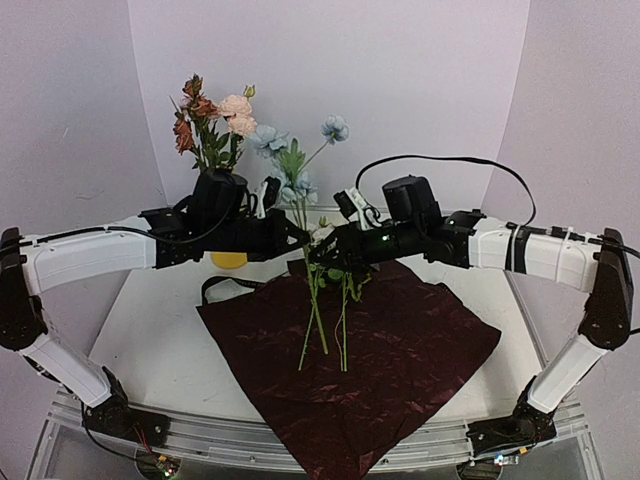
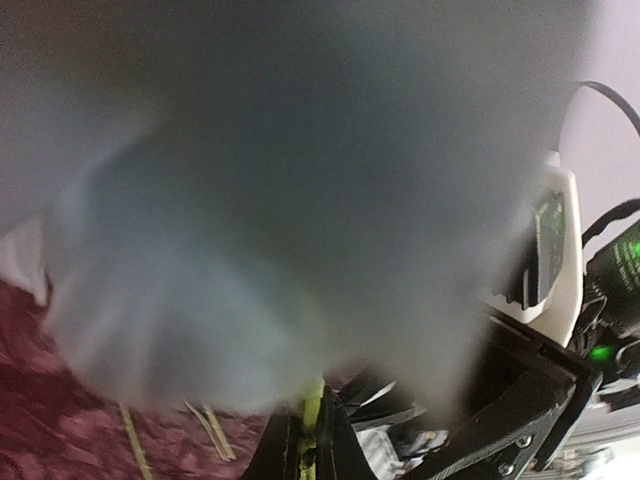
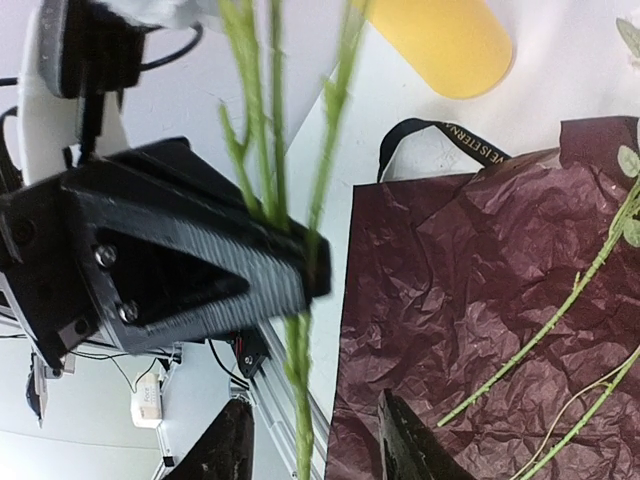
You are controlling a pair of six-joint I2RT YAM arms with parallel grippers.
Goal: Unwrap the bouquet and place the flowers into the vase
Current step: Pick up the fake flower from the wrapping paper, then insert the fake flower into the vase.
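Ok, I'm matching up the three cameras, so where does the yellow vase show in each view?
Top external: the vase sits left of centre, mostly hidden by the left arm; only its yellow base shows.
Left wrist: not in it; blur fills most of the picture.
Right wrist: the vase shows at the top edge, right of centre.
Shared landmark: the dark red paper.

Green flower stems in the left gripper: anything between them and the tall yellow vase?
No separate obstacle visible. Left gripper, shut on the stems, sits just right of the vase; its own wrist hides the mouth in the top view. Rust and pink flowers already in it may crowd entry.
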